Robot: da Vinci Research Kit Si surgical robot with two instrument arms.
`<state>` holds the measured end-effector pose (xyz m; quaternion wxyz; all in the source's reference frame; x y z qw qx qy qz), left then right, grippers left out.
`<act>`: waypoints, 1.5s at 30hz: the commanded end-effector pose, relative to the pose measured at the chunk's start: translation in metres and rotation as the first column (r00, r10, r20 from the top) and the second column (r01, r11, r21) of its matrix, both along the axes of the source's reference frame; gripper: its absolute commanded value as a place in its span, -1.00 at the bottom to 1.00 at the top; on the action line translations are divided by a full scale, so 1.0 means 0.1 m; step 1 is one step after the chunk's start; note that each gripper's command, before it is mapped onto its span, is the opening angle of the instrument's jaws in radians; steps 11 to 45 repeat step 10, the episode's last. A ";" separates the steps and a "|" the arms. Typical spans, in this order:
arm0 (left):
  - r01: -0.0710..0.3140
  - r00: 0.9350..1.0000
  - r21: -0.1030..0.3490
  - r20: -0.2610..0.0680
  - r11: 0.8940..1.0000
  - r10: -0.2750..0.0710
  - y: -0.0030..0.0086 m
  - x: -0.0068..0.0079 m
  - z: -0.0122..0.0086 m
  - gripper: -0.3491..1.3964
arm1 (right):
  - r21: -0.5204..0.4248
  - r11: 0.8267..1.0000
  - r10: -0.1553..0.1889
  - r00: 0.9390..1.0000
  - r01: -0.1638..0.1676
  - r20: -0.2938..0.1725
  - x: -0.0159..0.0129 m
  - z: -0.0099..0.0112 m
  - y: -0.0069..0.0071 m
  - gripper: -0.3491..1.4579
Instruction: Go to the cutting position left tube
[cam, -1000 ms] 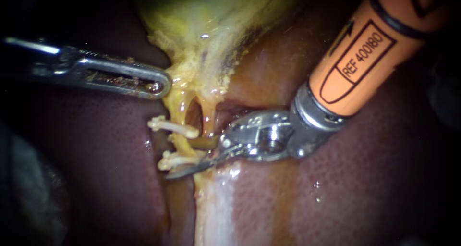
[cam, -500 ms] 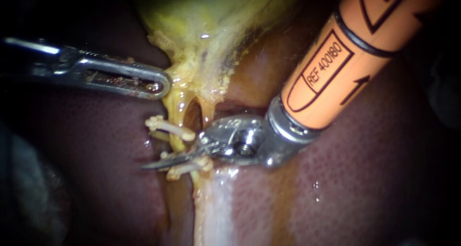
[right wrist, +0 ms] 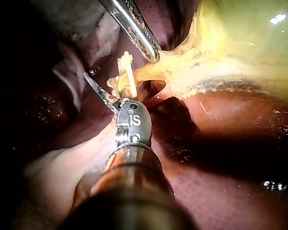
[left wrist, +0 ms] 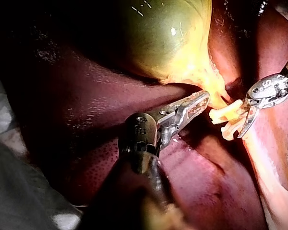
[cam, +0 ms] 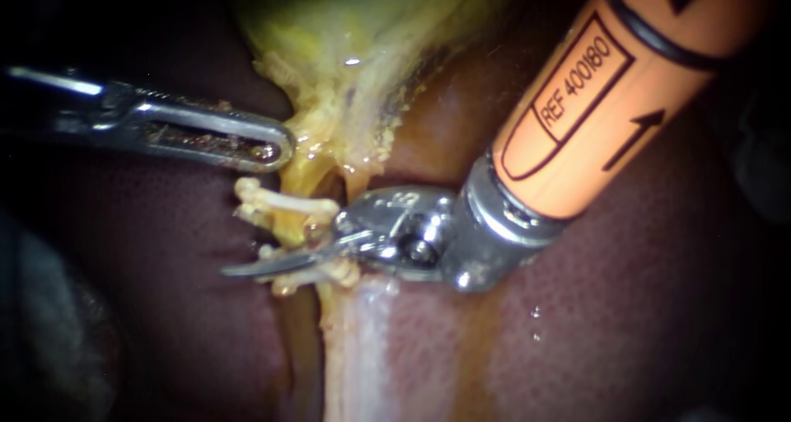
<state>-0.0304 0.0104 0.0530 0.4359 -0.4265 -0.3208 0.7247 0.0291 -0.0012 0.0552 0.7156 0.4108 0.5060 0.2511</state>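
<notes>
The yellow-green gallbladder (cam: 354, 35) narrows down to a yellow tube (cam: 290, 224) that carries two pale clips, one upper (cam: 280, 199) and one lower (cam: 309, 278). My right instrument (cam: 247, 261), on an orange shaft (cam: 593, 92), reaches across this tube between the clips. One thin blade (cam: 264, 265) pokes out past the tube on its left, and the jaws stand open around it. My left instrument (cam: 276, 146) lies shut on the yellow tissue at the gallbladder's neck, just above the clips. The same blade (right wrist: 98, 91) and clips (right wrist: 127, 76) show in the right wrist view.
Dark red liver (cam: 643, 307) lies all around, with a pale whitish band (cam: 354, 348) running down below the clips. In the left wrist view the gallbladder (left wrist: 163, 33) bulges ahead of my left instrument (left wrist: 197, 103), and grey cloth (left wrist: 14, 182) lies beside the liver.
My right instrument has slid leftward, so its blade now reaches well past the clipped tube. The tube and clips have shifted a little up and left. My left instrument has held still.
</notes>
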 end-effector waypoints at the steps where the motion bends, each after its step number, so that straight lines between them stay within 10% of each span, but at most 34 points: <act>1: 0.000 1.000 0.000 0.000 1.000 0.000 0.000 0.000 0.000 -1.00 | 0.005 1.000 -0.001 1.000 0.001 0.001 0.000 0.001 0.000 0.88; 45: 0.000 1.000 0.000 0.000 1.000 0.000 0.000 0.000 0.000 -1.00 | 0.010 1.000 -0.001 1.000 0.001 0.003 -0.001 0.002 0.000 0.88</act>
